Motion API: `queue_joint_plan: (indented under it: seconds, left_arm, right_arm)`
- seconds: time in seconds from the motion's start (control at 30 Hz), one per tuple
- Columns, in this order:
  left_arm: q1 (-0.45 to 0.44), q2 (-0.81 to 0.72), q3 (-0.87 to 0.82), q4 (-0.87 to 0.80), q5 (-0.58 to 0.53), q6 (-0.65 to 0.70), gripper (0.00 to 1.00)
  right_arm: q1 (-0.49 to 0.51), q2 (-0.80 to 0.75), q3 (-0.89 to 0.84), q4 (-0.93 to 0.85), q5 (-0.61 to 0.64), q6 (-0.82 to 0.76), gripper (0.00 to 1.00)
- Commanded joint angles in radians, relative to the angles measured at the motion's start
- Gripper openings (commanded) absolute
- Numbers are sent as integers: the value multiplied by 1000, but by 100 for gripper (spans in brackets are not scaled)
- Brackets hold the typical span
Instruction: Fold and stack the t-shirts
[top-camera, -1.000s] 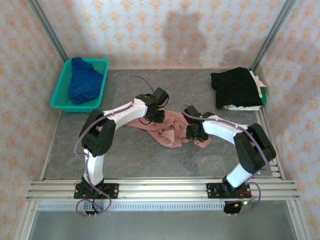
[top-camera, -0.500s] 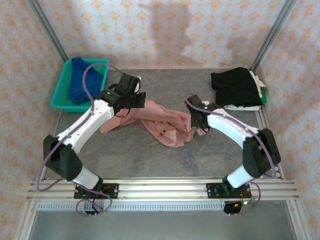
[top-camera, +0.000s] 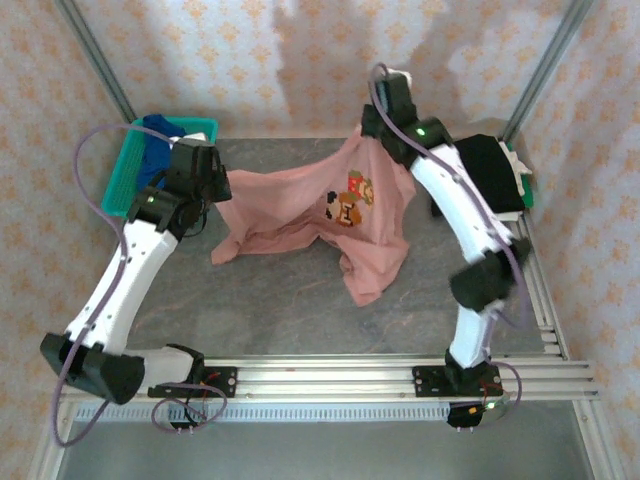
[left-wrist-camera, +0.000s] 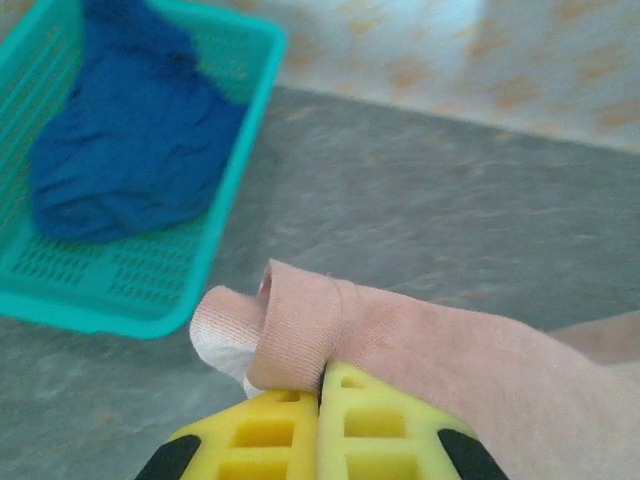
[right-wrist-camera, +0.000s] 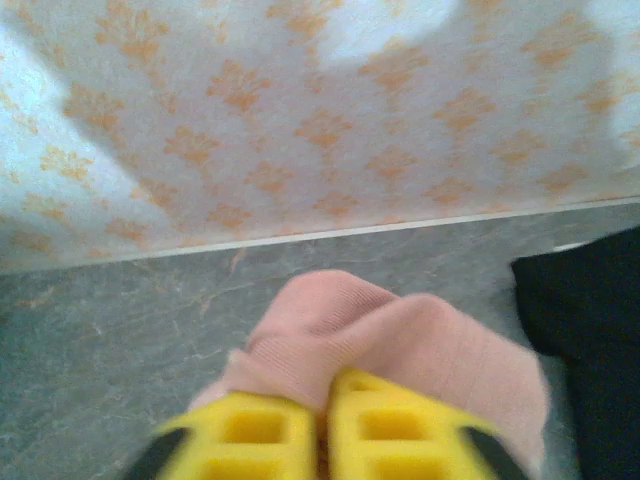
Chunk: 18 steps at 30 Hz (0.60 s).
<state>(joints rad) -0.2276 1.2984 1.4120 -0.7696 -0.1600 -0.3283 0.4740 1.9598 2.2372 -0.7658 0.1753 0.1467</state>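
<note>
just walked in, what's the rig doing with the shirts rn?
Both arms hold the dusty-pink t-shirt spread out between them, chest print facing up. The left pincer is shut on one edge near the teal basket. The right pincer is shut on another edge, raised near the back wall. The blue t-shirt lies bunched in the basket, and the black t-shirt sits folded at the table's far right. The pink one is not folded yet.

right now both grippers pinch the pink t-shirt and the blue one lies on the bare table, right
No: the blue t-shirt lies in the teal mesh basket, as the left wrist view shows. The left gripper and right gripper do both pinch the pink t-shirt.
</note>
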Motion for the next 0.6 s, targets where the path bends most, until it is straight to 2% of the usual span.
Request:
queue_joint_plan:
  seconds: [0.0,0.03,0.1,0.13,0.23,0.27,0.37,0.47,0.57]
  left_arm:
    - [39,91,-29,-92,-74,-12,0]
    - [51,113,-34,-105,-85,-16,0]
    - [79,147,-42,-109,-80,-11,0]
    - [92,161,-42,-112,-75,-10,0]
    - [114,202,-31,-106,-66,0,0]
    - [117,215,-21,-107,-63,5,0]
    - [125,265,25,-120,-61,9,0]
    - [130,310,76,-129,-44,11,0]
    - [132,335,115,-134,-23,20,0]
  right_arm:
    - [1,260,360,-347,-46,-8,34]
    - [11,315,455,-433,-38,-3,39]
    - [49,324,441,-491,13,-2,44]
    - [83,289,340,-467,41,-12,46]
    - [182,101,-110,-236,64,-36,56]
    - [199,40,-236,-168,44,-16,60]
    - [204,-90,-518,-20,-102,64,63]
    - [208,-125,-710,73,-133,122,68]
    - [207,-68,-764,58,-123,158,68]
